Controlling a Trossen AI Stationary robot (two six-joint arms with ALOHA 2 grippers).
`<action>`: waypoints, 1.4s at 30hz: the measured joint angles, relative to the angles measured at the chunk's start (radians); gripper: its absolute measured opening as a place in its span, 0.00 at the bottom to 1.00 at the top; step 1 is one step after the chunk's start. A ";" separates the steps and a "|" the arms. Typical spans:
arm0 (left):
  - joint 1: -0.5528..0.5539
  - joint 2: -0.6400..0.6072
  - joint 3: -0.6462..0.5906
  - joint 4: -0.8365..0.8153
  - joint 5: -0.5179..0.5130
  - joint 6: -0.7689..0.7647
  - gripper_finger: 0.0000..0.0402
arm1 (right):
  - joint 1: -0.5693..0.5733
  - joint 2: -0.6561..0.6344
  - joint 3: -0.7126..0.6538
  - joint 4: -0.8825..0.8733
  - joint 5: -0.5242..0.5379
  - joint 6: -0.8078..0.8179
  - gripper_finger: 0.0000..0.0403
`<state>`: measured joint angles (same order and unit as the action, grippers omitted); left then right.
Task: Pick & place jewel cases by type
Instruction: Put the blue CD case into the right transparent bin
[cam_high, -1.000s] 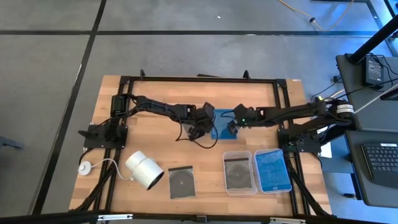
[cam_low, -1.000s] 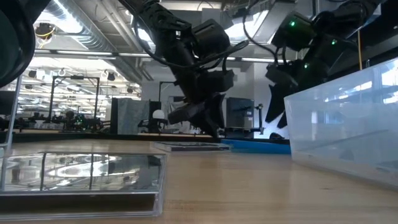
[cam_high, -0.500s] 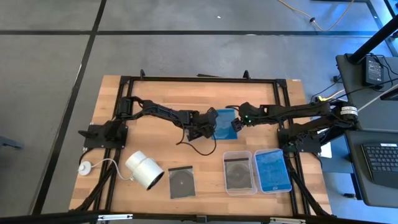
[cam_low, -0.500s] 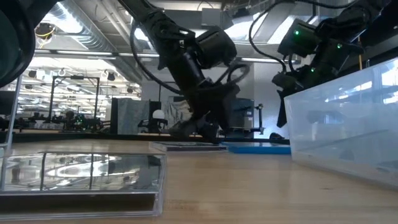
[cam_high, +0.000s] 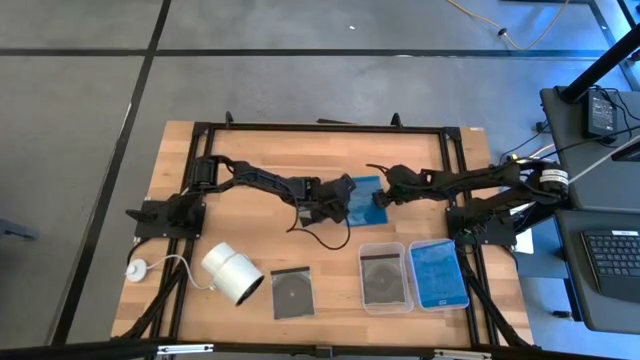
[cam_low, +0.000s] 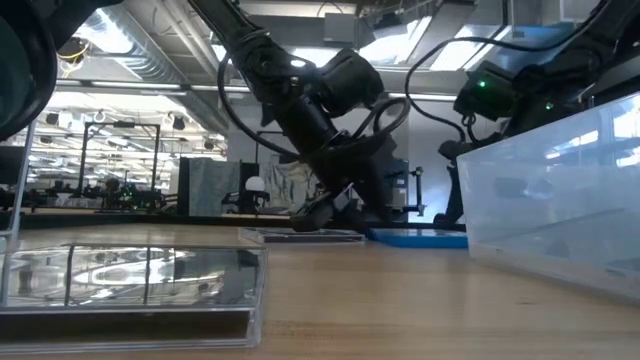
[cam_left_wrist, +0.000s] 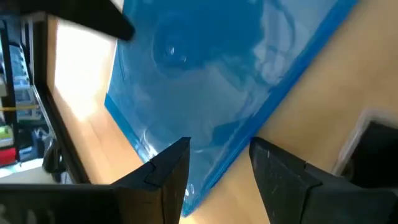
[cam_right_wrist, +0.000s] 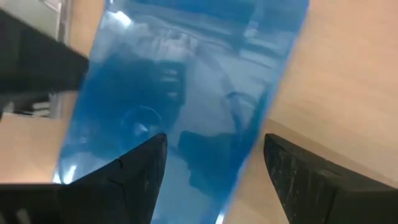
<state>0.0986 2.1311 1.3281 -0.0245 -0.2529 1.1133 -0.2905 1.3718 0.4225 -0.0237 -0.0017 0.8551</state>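
Blue jewel case (cam_high: 362, 196) lies flat mid-bench, between my left gripper (cam_high: 337, 200) at its 9 o'clock edge and my right gripper (cam_high: 381, 198) at 3 o'clock; both are spread, holding nothing. I judge it light, stiff, slick, crack-prone: pinch opposite edges.

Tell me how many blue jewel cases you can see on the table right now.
2. One blue case lies mid-table between the left claw and right claw; another sits in the rightmost clear tray. More could be stacked underneath.
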 joint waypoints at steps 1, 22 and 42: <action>-0.001 0.000 0.000 0.005 0.015 0.000 0.41 | 0.000 0.004 0.000 0.009 -0.008 0.001 0.67; -0.005 0.026 0.000 -0.014 0.014 -0.079 0.33 | -0.021 -0.056 -0.001 0.032 -0.161 0.033 0.67; -0.003 0.026 0.000 -0.009 0.035 -0.030 0.32 | -0.016 -0.074 -0.001 -0.015 -0.232 -0.005 0.67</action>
<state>0.0956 2.1567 1.3277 -0.0338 -0.2176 1.0836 -0.3061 1.2976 0.4217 -0.0387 -0.2337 0.8505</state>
